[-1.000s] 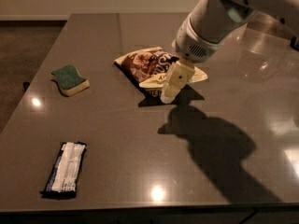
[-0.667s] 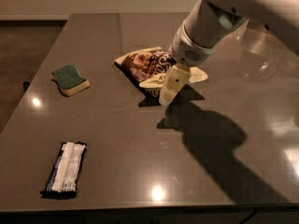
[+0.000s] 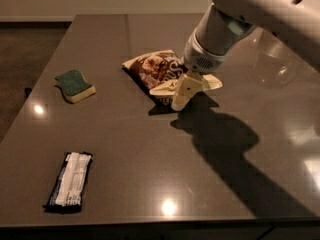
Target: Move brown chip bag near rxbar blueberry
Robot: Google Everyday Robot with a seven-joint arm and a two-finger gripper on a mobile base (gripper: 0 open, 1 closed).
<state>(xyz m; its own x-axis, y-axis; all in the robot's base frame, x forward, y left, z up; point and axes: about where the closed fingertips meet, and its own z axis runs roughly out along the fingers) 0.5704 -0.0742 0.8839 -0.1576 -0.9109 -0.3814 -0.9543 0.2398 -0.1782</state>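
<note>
Right, gripper (image 3: 181, 98) at 1 bag (image 3: 151, 68); 1 rxbar (image 3: 70, 180).

A green-topped cream sponge (image 3: 75, 85) lies flat on the dark glossy counter (image 3: 150, 174), toward its left edge, well left of the gripper (image 3: 181, 95) at mid-counter.

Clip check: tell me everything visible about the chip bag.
The chip bag is a crinkly, glossy pouch: dark brown picture panel, cream-yellow end with dark lettering. It lies flat and skewed on the table, apart from the sponge and bar. The pincer sits over its cream end, hiding part of it.
</note>
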